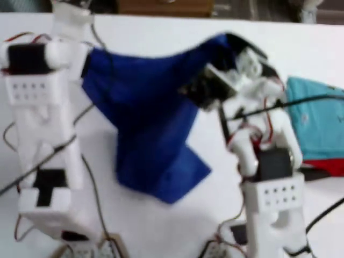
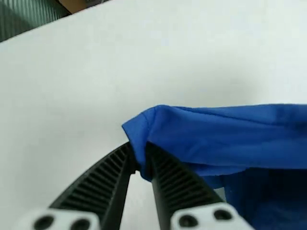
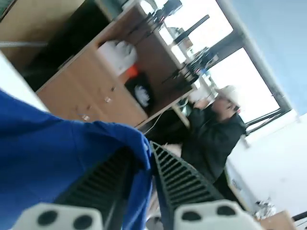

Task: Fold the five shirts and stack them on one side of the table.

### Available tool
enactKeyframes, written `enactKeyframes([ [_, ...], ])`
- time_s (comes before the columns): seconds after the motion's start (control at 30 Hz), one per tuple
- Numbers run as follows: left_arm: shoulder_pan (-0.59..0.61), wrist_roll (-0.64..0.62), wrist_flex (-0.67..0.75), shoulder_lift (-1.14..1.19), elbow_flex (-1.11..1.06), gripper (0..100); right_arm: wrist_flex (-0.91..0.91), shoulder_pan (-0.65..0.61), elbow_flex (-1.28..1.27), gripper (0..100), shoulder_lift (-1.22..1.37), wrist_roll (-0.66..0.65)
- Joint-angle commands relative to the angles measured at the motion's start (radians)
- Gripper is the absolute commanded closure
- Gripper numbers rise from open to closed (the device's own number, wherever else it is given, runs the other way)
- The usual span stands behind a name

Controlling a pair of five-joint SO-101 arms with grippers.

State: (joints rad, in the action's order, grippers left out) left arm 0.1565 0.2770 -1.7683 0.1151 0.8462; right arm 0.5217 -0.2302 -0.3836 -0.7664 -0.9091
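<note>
Blue shirt (image 1: 145,118) is mostly up off the bench (image 1: 161,32), strung between the two arms like a banner. Its lower end drapes down and sits on the white top near the middle. Over at the right side of the bench there's a folded teal shirt (image 1: 317,118) lying on top of a red shirt (image 1: 329,167), well apart from the blue one. In the high view the right arm's body stands between the blue shirt and that little stack, and a black cable (image 1: 290,102) crosses in front of the teal shirt. The left arm's white body covers the cloth's edge on its side, so from above the pinch itself is hidden there.

The wrist views sort that out. Left gripper (image 2: 139,154) is clenched on a bunched corner of the blue cloth, with bare bench below it. Right gripper (image 3: 141,151) is clamped on another edge of the same shirt. Its camera looks up past the cloth at a wooden cabinet (image 3: 91,91) and a bright window (image 3: 225,57) in the room behind. The stack of folded shirts is something you get from the high view.
</note>
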Motion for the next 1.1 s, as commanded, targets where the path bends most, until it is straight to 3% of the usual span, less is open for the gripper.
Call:
enactKeyframes([
  [0.0,0.028,-0.008,-0.006,-0.123,0.051,98,-0.025,-0.015,0.172,97.8,0.031,0.005],
  [0.23,0.031,-0.006,-0.005,-0.281,0.050,98,0.077,-0.102,0.339,97.8,0.031,0.003],
  [0.53,0.126,-0.006,-0.003,-0.385,0.051,98,0.174,-0.108,0.577,97.8,0.031,0.002],
  [0.77,0.132,-0.006,-0.003,-0.456,0.051,98,0.191,-0.108,0.675,97.8,0.031,0.002],
  [1.07,0.132,-0.005,-0.008,-0.540,0.044,98,0.453,-0.108,0.838,97.8,0.030,0.002],
])
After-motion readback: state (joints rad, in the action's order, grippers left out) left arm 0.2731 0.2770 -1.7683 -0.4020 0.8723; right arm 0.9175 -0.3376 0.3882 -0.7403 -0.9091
